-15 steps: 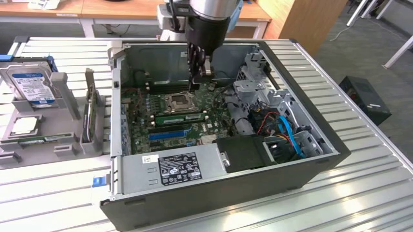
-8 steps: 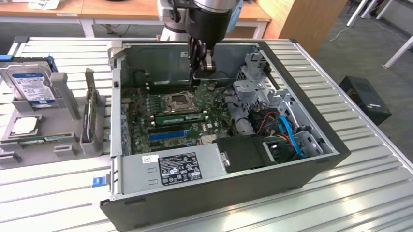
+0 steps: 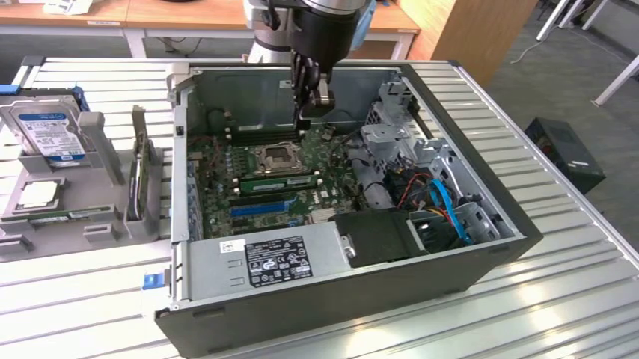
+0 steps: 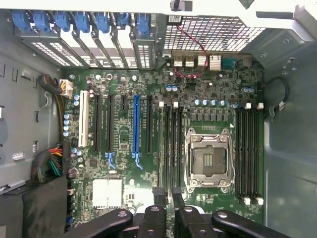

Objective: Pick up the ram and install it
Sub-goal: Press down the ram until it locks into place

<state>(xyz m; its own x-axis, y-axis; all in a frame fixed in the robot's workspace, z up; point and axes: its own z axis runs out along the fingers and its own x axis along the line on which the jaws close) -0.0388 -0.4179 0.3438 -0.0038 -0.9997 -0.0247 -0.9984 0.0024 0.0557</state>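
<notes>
A long green ram stick (image 3: pixel 277 182) sits in a memory slot next to the empty CPU socket (image 3: pixel 280 157) of the open computer case (image 3: pixel 360 299). My gripper (image 3: pixel 310 112) hangs well above the motherboard, over the slots on the socket's near side, and touches nothing. Its black fingers are drawn together with nothing between them. In the wrist view the fingertips (image 4: pixel 159 194) point down over the dark memory slots (image 4: pixel 168 144) that lie between the socket (image 4: pixel 208 158) and the blue expansion slot (image 4: pixel 135 124).
On the exterior view's left a grey holder (image 3: pixel 100 224) carries a silver hard drive (image 3: pixel 45 131), an upright green expansion card (image 3: pixel 140 176), a square chip (image 3: pixel 38 194) and a thin green strip (image 3: pixel 65 215). The drive cage (image 3: pixel 399 142) and cables (image 3: pixel 444 202) crowd the case's right side.
</notes>
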